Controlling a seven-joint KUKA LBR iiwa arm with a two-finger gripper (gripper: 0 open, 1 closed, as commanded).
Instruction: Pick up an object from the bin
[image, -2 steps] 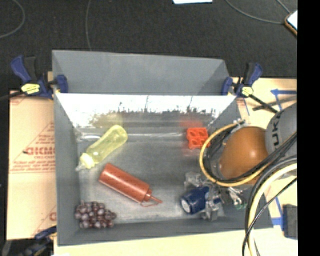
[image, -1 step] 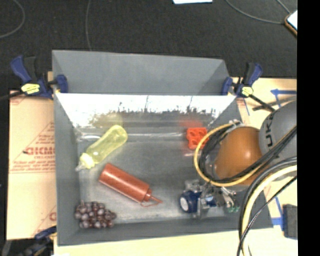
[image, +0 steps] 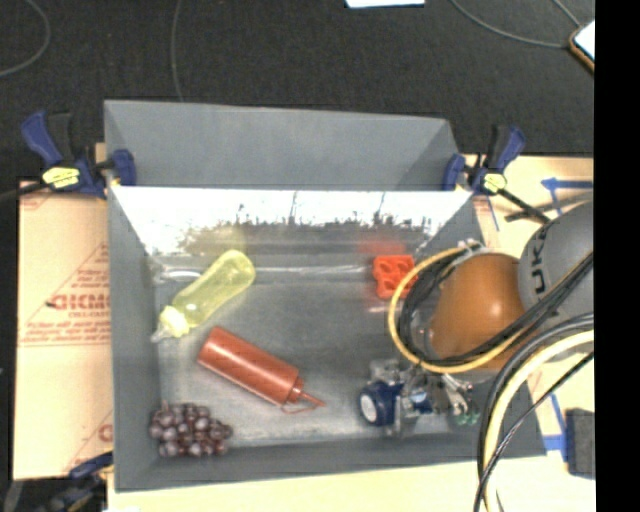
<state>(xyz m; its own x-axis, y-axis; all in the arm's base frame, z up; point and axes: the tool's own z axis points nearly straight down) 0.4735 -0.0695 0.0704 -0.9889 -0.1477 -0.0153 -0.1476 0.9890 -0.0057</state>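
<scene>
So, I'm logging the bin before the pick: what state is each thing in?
Yellow bottle: lying on its side, cap toward lower left.
Red bottle: lying on its side, nozzle pointing right.
Grapes: one bunch, lower-left corner.
Orange block: sitting at the back right.
Hand: low, in the lower-right corner.

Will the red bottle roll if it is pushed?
Probably: the red bottle lies on its round side. Its tapered end may make it turn in a curve. It looks like smooth plastic, so it is perhaps slippery to grip.
</scene>
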